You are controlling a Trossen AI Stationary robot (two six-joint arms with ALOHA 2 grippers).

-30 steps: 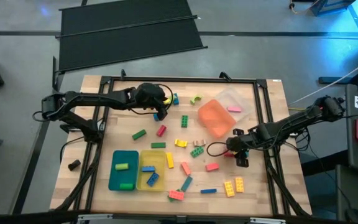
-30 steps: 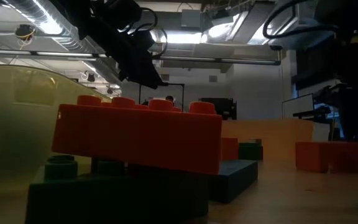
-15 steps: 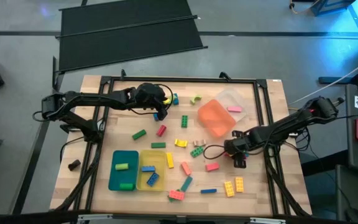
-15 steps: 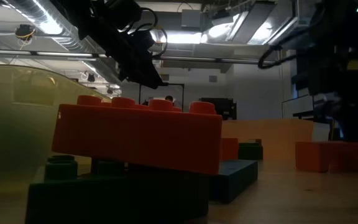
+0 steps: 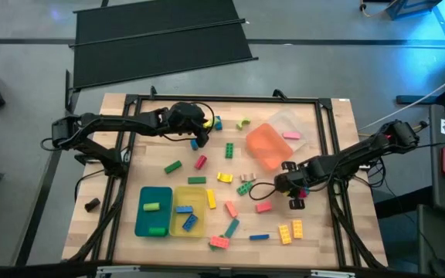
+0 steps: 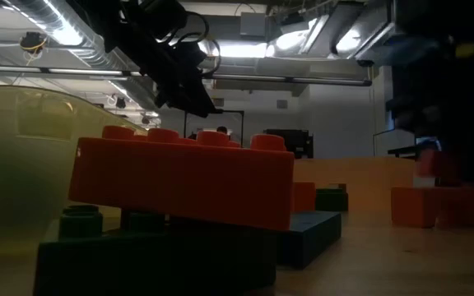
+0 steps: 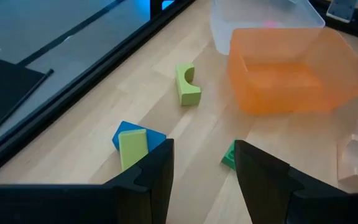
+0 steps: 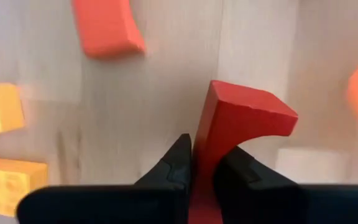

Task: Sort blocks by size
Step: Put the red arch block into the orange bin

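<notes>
Blocks of many colours lie scattered on the wooden table [image 5: 331, 139]. My right gripper [image 5: 295, 193] hangs right of the table's middle, pointing steeply down, shut on a red block [image 8: 244, 115] with a notch in one side. A pink block [image 5: 263, 207] and two yellow blocks [image 5: 290, 230] lie close by. My left gripper [image 5: 200, 137] hovers open just left of the table's middle, toward the back. Beyond its fingertips a yellow-green block [image 7: 132, 148] rests on a blue block [image 7: 124, 130], a green arched block [image 7: 188, 84] past them. My right gripper pinches the red block's narrow part [image 8: 207, 140] between its two fingers [image 8: 180, 163], coming from above and pointing steeply down. The wider notched end [image 8: 253, 112] sticks out below the fingertips. Whether that end rests on the table cannot be told.
An orange tray [image 5: 267, 147] and a clear tray [image 5: 290, 123] stand at the far right. A teal tray [image 5: 154, 210] and a yellow tray [image 5: 188, 210] with blocks inside stand near the front left. In the low view an orange-red block [image 6: 179, 177] lies on a dark green one.
My right gripper has moved a little toward the table's left edge. My left gripper has kept still.
</notes>
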